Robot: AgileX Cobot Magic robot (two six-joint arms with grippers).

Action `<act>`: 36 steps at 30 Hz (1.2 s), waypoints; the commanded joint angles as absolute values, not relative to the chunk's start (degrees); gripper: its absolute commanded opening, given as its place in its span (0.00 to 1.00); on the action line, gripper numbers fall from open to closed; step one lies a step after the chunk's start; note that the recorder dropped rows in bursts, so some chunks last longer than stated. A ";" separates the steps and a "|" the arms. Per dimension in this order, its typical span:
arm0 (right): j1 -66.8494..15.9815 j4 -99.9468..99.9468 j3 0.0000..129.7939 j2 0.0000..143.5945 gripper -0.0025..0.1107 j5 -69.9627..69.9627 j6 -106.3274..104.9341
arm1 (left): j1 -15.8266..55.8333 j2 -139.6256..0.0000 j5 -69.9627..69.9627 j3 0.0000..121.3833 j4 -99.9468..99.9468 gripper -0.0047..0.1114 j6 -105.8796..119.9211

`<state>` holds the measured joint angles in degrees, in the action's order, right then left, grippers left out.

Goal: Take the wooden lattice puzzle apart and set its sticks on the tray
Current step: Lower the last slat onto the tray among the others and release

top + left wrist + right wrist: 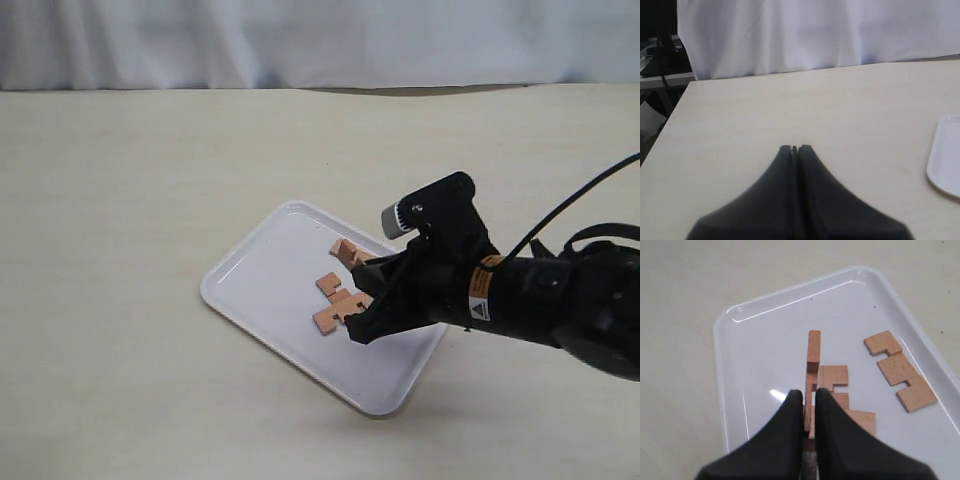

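Note:
The white tray (260, 275) lies on the table, and no assembled lattice puzzle shows on it. My right gripper (809, 396) is low over the tray (755, 350), shut on one reddish-brown notched stick (813, 352) that stands on its edge. A second stick (837, 382) lies flat on the tray right beside the held one. A third stick (900, 371) lies flat further off. In the exterior view the right gripper (365, 305) covers part of the sticks (335, 298). My left gripper (795, 148) is shut on nothing above bare table, well away from the tray's corner (945, 160).
The pale table (120, 200) stretches all round the tray. A white curtain (320, 40) hangs behind the far edge. The left wrist view shows the table's edge (670, 125) with dark equipment (660, 55) beyond it.

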<state>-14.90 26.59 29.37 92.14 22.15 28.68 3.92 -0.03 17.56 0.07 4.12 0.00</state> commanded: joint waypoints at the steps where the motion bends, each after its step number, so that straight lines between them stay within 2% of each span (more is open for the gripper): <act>1: -14.48 26.41 30.51 96.02 0.06 23.82 27.41 | 3.75 0.00 17.51 0.00 3.86 0.04 0.00; 14: -14.48 24.43 34.08 97.94 0.06 23.04 25.74 | 3.75 0.00 17.51 0.00 3.86 0.04 0.00; 23: -14.48 11.97 35.32 97.94 0.06 22.65 16.19 | 3.75 0.00 17.51 0.00 3.86 0.04 0.00; 30: -14.61 10.49 35.45 99.28 0.06 24.47 15.13 | 3.75 0.00 17.52 0.00 4.12 0.04 0.00; 33: -14.71 10.49 37.23 100.63 0.07 20.94 15.24 | 3.75 0.00 17.52 0.00 4.01 0.04 0.00; 35: -14.84 10.49 39.31 102.30 0.13 17.52 15.38 | 3.75 0.00 17.52 0.00 4.01 0.04 0.00; 36: -14.84 10.49 40.66 103.16 0.22 14.83 15.38 | 3.75 0.00 17.52 0.00 4.01 0.04 0.00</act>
